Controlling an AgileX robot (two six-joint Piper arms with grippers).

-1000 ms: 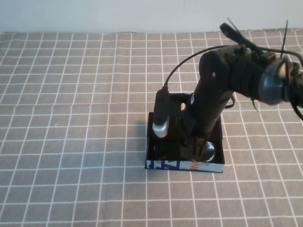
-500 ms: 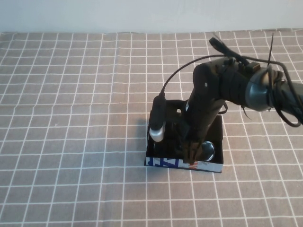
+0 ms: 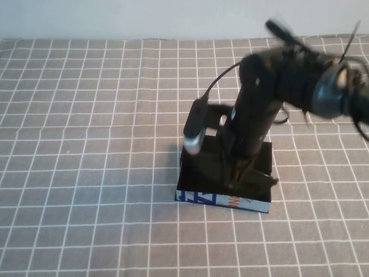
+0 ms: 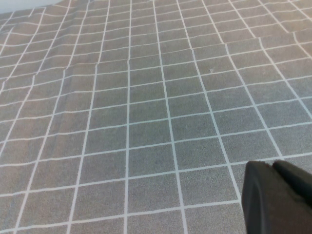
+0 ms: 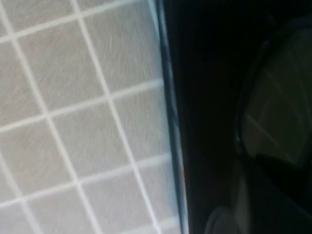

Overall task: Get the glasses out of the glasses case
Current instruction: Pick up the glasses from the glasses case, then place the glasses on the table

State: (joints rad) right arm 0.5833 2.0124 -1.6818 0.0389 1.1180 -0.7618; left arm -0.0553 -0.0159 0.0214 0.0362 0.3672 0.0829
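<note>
Glasses [image 5: 278,122] inside glasses case [image 3: 223,199] at bench [image 3: 86,115] centre. We see right tool [image 3: 239,176] down in case, finger state unclear. Left tool [image 4: 275,195] parked, looks pressed together. Risk we judge: case dragged along, frame slips.

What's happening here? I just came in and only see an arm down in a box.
The right arm reaches down into the open rectangular black glasses case with a white printed front, on the grey checked tablecloth. The right gripper is inside the case at the black thick-framed glasses, whose dark lens shows at the right edge of the right wrist view. Whether it has a grip on them cannot be seen. The left gripper is over bare cloth, away from the case.
</note>
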